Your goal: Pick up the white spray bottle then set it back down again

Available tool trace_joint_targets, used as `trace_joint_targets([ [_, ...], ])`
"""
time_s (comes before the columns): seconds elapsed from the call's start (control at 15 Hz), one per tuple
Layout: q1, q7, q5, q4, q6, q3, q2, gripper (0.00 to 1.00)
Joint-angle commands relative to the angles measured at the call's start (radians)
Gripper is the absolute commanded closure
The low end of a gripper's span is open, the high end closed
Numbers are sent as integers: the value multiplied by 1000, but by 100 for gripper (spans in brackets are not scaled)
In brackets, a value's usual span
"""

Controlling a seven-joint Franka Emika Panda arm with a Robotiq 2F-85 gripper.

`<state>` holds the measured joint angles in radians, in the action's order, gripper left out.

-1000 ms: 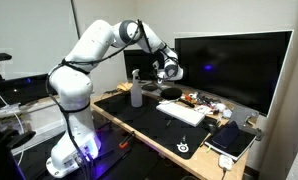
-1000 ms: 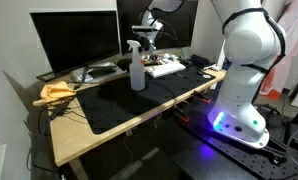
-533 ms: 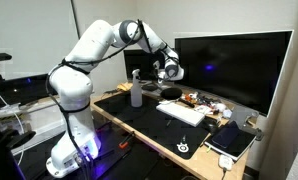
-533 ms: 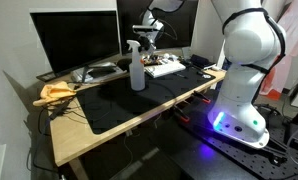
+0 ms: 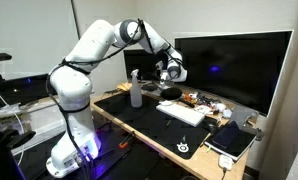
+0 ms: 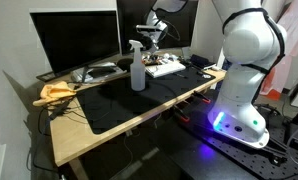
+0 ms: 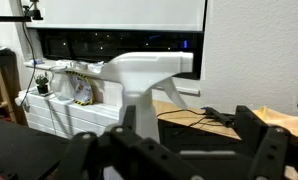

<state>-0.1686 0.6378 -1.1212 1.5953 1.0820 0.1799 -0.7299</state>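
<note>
The white spray bottle (image 5: 136, 92) stands upright on the black desk mat; it also shows in an exterior view (image 6: 137, 70). In the wrist view its white trigger head (image 7: 149, 68) fills the middle, close ahead and toward the left finger. My gripper (image 5: 170, 70) hangs above the desk, beside and level with the bottle's upper part and apart from it; it also shows in an exterior view (image 6: 150, 34). In the wrist view the gripper (image 7: 189, 128) is open and empty, with dark fingers (image 7: 257, 132) at both sides.
A white keyboard (image 5: 185, 112) and small clutter lie on the mat behind the bottle. Large monitors (image 5: 234, 65) stand at the back of the desk. A dark tablet (image 5: 232, 140) lies near one end, a yellow cloth (image 6: 57, 92) at the other.
The gripper has shifted slightly, staying at about the same height. The bottle has not moved.
</note>
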Motion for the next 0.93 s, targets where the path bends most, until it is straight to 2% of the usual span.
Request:
trace_joint_targets([
  [0.0, 7, 10, -23, 70, 28, 6, 39, 0],
  [0.67, -6, -20, -50, 267, 31, 50, 156, 0],
  [0.87, 3, -34, -49, 295, 39, 53, 174, 0],
])
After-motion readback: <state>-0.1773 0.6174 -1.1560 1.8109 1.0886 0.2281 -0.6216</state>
